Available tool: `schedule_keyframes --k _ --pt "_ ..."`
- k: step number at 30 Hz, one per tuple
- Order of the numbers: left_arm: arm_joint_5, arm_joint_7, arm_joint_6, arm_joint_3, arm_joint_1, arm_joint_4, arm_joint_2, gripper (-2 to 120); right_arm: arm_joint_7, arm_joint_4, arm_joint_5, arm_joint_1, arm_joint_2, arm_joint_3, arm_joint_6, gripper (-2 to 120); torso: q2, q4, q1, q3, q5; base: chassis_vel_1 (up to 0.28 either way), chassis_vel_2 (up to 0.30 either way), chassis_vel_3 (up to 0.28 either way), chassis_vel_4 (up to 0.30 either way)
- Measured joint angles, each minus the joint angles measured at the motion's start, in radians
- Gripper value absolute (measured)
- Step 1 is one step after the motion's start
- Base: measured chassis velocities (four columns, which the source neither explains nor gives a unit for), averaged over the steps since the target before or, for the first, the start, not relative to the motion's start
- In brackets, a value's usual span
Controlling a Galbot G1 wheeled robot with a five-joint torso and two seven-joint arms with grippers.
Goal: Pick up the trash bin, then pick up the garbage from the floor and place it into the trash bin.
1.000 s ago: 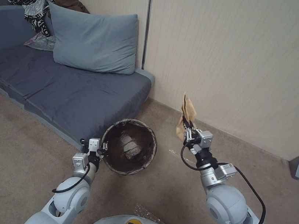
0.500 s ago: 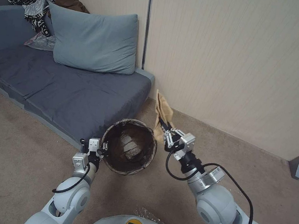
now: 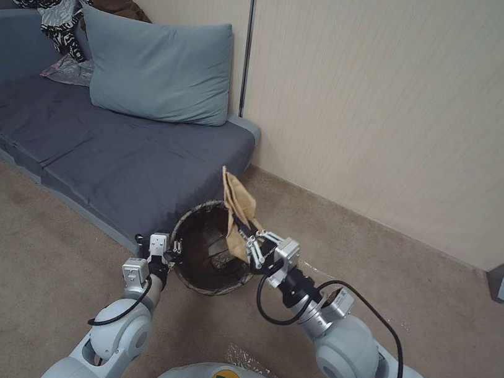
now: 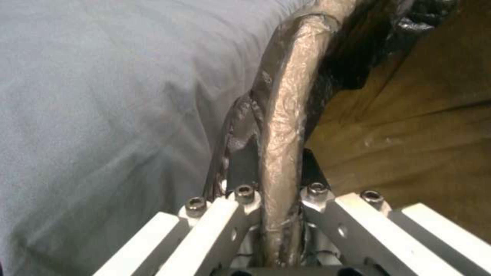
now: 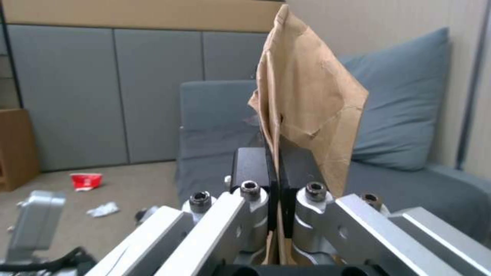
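Beige carpet (image 3: 36, 259) runs up to a grey sofa (image 3: 113, 151) and a pale wall. The left gripper (image 3: 176, 247) pinches the liner-covered rim of the bin (image 3: 190, 271), held off the floor. The right gripper (image 3: 249, 243) clamps a paper bag (image 3: 236, 202) (upright) over the bin's mouth.

The right gripper (image 5: 279, 180) has its two black pads pressed flat together on the lower edge of the brown paper bag (image 5: 307, 103), which stands upright out of them (creased, with one corner jutting toward 3 o'clock). Behind the bag are a grey-blue sofa (image 5: 215, 126) and a pillow (image 5: 409, 103) at 3 o'clock. On the carpet (image 5: 133, 184) at 9 o'clock lie a red wrapper (image 5: 86, 180) and, just beside it, a crumpled white tissue (image 5: 103, 209).
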Motion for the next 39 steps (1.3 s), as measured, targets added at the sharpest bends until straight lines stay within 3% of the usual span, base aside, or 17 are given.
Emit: schedule_keyframes --k 15,30,39 --pt "0.000 0.000 0.000 0.000 0.000 0.000 0.000 0 -0.009 -0.141 -0.031 0.092 0.059 -0.153 0.017 0 0.000 0.0001 0.000 0.000 0.0001 0.000 0.000 0.000 0.000" --pt "0.000 0.000 0.000 0.000 0.000 0.000 0.000 0 0.009 -0.264 -0.058 0.160 0.109 -0.221 0.025 -1 0.000 0.0000 0.000 0.000 0.0000 0.000 0.000 0.000 0.000" --pt "0.000 0.000 0.000 0.000 0.000 0.000 0.000 0 0.037 -0.275 -0.077 0.160 0.110 -0.217 0.025 28 0.000 0.0000 0.000 0.000 0.0000 0.000 0.000 0.000 0.000"
